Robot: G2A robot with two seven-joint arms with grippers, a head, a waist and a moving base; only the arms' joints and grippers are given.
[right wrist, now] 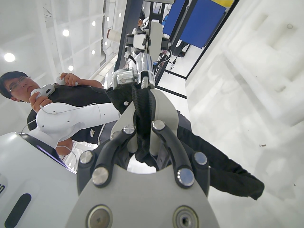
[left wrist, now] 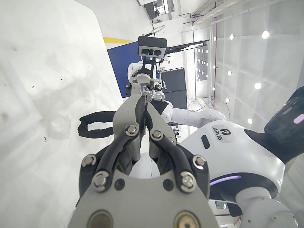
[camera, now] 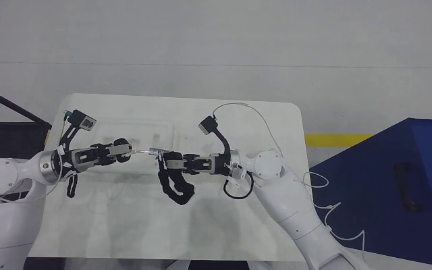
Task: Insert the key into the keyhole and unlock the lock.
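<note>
Clenching the key [camera: 145, 151] in my left claw [left wrist: 143, 102], I hold its tip at the chrome lock [right wrist: 145, 65], whose black cable [camera: 177, 190] my right claw [right wrist: 142, 97] grips tight.

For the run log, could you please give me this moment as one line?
left gripper: shut on key | right gripper: shut on lock | key tip at keyhole, above table | unlocked: cannot tell

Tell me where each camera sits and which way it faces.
Top view: above the arms, facing down at the table; both arms, key and lock show.
Left wrist view: on that wrist, facing along the left gripper toward the lock.
Right wrist view: likewise, along the right gripper holding the lock.
All share the lock.
</note>
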